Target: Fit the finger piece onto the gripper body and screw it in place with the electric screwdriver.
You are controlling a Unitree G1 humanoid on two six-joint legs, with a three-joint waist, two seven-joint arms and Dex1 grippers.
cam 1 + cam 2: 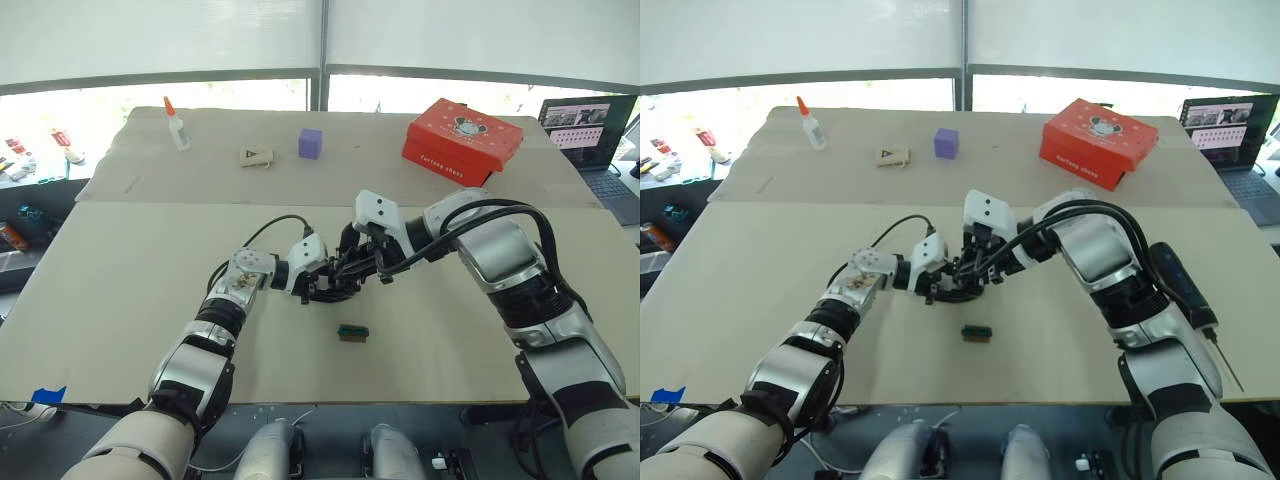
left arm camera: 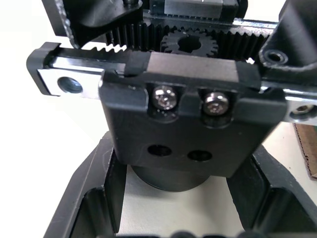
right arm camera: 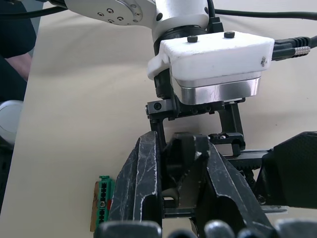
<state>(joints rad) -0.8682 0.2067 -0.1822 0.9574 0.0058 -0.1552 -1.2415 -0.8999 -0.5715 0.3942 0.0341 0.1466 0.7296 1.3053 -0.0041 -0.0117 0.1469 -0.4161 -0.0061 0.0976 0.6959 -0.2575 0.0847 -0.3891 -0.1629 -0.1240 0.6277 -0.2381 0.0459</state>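
Table (image 1: 120,300), pale board top, two sheets butted together. Clock directions are taken from the two grippers meeting mid-table.

- Red box (image 1: 462,140) at 1 o'clock, far side, lying flat.
- Laptop (image 1: 590,140) at 2 o'clock, off the table corner, lid open and screen lit.
- The electric screwdriver (image 1: 1180,285) at 3 o'clock, lying on the table near the right edge. It is partly behind the right forearm, with the thin bit pointing toward the near edge. Nothing grips it.
- Glue bottle (image 1: 176,124) at 11 o'clock, upright, orange cap.
- Purple cube (image 1: 310,143) at 12 o'clock, far side.
- Small tan piece (image 1: 256,157) just left of the cube, apart from it.
- The gripper body (image 2: 188,114) sits at table centre between the two robot grippers. The left wrist view shows the rack teeth, pinion gear and a slider block with two screws and two empty holes.
- Left gripper (image 1: 322,282) has its fingers on either side of the gripper body's round base, pinching it.
- Right gripper (image 1: 352,265) comes in from 2 o'clock, tips touching the gripper body. Its fingers are pressed on the finger piece (image 3: 187,158), which is held between them right against the gripper body's frame. Can't tell if it is seated.
- Green-topped block (image 1: 352,332) at 5 o'clock, near the grippers, flat on the table, untouched.
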